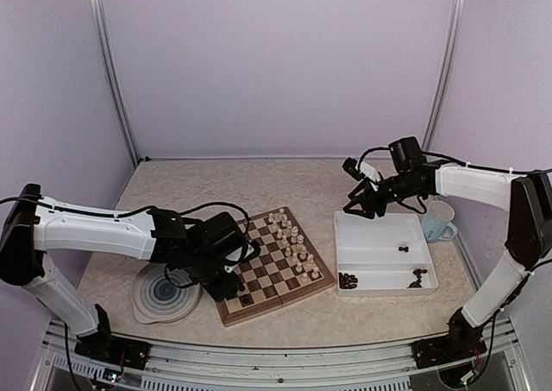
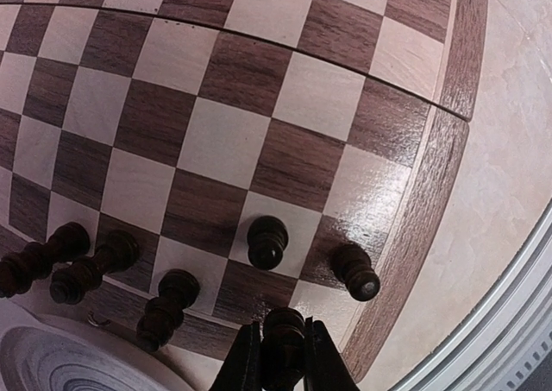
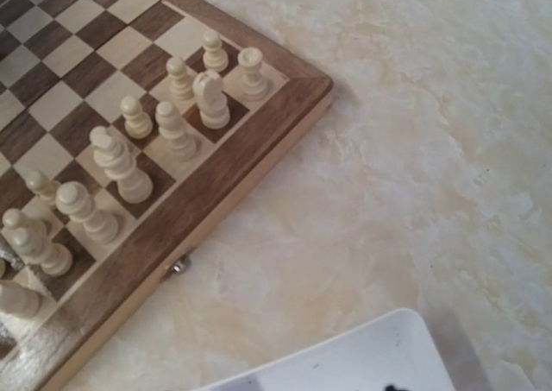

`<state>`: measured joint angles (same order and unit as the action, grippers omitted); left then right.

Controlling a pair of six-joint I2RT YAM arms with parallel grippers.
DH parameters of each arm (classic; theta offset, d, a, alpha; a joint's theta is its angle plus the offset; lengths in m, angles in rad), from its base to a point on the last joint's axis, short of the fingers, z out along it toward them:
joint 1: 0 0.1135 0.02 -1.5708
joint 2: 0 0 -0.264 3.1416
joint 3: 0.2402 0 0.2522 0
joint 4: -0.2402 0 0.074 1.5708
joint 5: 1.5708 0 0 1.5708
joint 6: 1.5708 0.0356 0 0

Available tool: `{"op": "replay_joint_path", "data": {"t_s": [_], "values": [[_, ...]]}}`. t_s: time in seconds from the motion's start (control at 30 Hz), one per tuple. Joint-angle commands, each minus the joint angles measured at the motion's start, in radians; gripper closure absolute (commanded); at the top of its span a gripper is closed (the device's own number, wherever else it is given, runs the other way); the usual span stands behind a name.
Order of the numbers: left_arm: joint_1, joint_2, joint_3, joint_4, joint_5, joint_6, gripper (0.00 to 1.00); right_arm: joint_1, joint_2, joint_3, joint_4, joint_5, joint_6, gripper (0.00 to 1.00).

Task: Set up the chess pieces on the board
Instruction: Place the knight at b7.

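Beyond left tool (image 2: 283,332), five dark pieces (image 2: 267,240)

On my right wrist feed I see a corner of the board (image 3: 241,136), its checkered squares running off to the upper left and its wood border cutting diagonally across. Cream pieces (image 3: 211,99) stand upright in two rows along that edge, the last on the corner square. A small metal clasp (image 3: 177,266) shows on the board's side wall. The pale marbled bench (image 3: 414,149) fills the right half. At the bottom a corner of the white tray (image 3: 362,361) pokes in, apart from the board, holding a dark speck (image 3: 392,388) I can't make out.
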<state>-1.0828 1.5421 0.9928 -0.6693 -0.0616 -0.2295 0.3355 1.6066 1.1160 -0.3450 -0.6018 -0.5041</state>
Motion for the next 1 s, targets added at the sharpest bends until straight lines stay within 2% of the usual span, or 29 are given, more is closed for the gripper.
{"op": "replay_joint_path", "data": {"t_s": [0.0,0.37,0.77,0.97], "values": [[-0.001,0.016,-0.015,0.038,-0.021,0.012,1.0,0.0,0.023,-0.004,0.008,-0.024,-0.002,0.48],[0.037,0.012,-0.034,0.07,-0.028,0.018,0.93,0.001,0.042,0.002,0.0,-0.03,0.001,0.48],[0.039,0.047,-0.025,0.077,-0.019,0.026,0.83,0.004,0.049,0.004,-0.011,-0.035,-0.005,0.48],[0.038,0.051,-0.021,0.069,-0.016,0.028,0.81,0.004,0.052,0.005,-0.012,-0.035,-0.004,0.48]]}}
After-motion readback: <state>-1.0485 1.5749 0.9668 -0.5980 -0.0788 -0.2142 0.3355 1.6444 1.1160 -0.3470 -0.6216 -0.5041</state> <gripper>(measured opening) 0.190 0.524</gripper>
